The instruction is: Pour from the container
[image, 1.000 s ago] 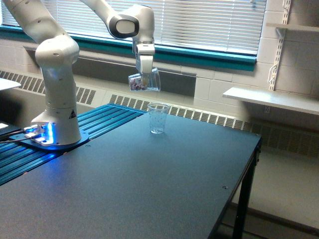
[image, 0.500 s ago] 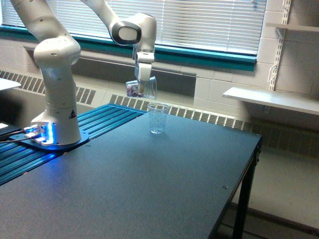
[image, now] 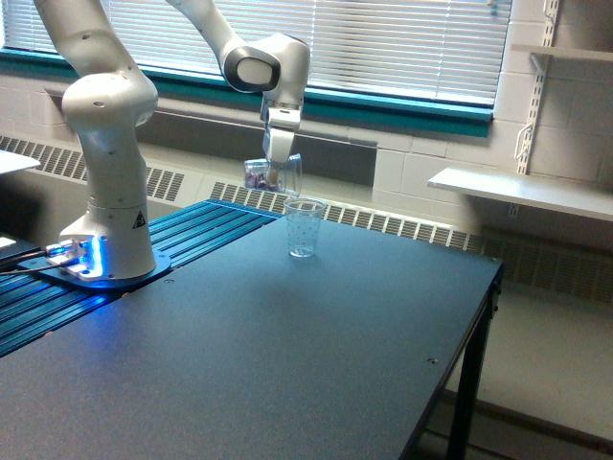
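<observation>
Gripper [image: 278, 165] in the upper middle of the frame, and you can see it clamped on the container [image: 272, 175], a small clear cup tipped on its side with dark bits inside. Your container hangs just above and slightly left of the dotted cup [image: 304, 228], which stands upright on the dark table [image: 287, 355]. The two cups look apart, not touching.

We see even, soft daylight through the window blinds [image: 383, 43]; the desk [image: 287, 355] shows faint sheen, a blue glow marks the robot base [image: 81, 257], and details look slightly soft.
</observation>
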Tool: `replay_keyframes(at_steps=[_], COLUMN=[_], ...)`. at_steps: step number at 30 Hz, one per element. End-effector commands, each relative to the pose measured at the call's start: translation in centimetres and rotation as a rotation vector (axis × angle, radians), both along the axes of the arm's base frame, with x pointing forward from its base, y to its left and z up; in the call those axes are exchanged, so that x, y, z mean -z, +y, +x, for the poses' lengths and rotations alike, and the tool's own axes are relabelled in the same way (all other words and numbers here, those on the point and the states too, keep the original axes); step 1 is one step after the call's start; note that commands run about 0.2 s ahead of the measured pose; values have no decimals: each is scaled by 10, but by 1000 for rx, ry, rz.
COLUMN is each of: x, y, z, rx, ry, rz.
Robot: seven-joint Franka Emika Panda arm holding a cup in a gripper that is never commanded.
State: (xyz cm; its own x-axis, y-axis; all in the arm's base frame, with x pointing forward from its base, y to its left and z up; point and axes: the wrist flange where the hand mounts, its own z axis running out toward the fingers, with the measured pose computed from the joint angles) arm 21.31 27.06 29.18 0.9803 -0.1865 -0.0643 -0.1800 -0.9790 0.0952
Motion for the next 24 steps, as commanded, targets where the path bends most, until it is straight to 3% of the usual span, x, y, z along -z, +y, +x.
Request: replay_keyframes(at_steps=[1, 13, 24], x=[-4, 0, 10], y=[14, 27, 15], z=[1, 1, 10], rx=[28, 51, 112], ry=[22, 94, 136], rz=[8, 24, 10])
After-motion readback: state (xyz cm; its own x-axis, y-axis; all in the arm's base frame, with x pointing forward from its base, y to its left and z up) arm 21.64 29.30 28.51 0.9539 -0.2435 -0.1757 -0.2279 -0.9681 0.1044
